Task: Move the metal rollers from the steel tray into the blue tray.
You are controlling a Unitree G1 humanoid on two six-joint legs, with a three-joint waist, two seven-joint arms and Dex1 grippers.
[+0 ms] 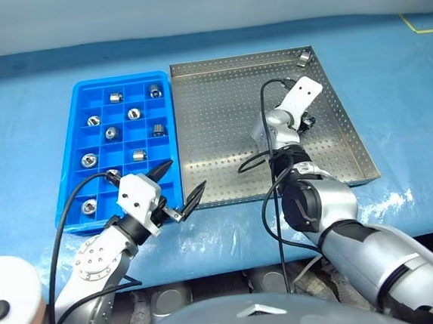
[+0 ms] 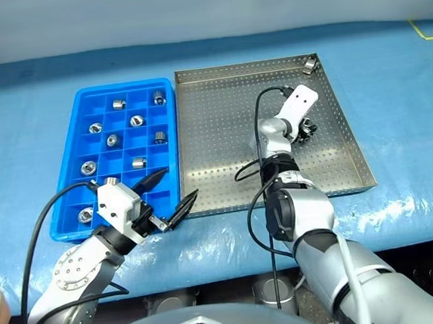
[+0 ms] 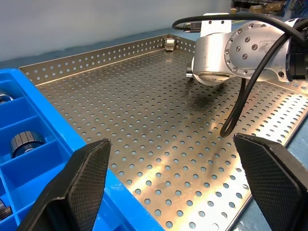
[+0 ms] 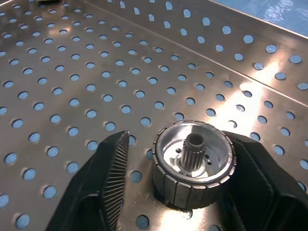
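The steel tray (image 1: pixel 219 101) lies right of the blue tray (image 1: pixel 81 90). My right gripper (image 4: pixel 178 139) reaches into the steel tray's right half, its fingers on either side of one metal roller (image 4: pixel 192 161) standing on the perforated floor. One finger (image 4: pixel 250 178) touches the roller and the other (image 4: pixel 108 178) stands a small gap away. A second roller (image 1: pixel 304 57) lies in the far right corner. Several rollers, such as one (image 1: pixel 134 114), sit in the blue tray's compartments. My left gripper (image 1: pixel 186 176) hovers open and empty over the near edges where the two trays meet.
Both trays rest on a blue table cover (image 1: pixel 391 78) with yellow tape marks (image 1: pixel 425 28) at its far corners. Black cables (image 1: pixel 269 203) loop off both arms, one over the steel tray's front rim. The table's front edge runs just below the trays.
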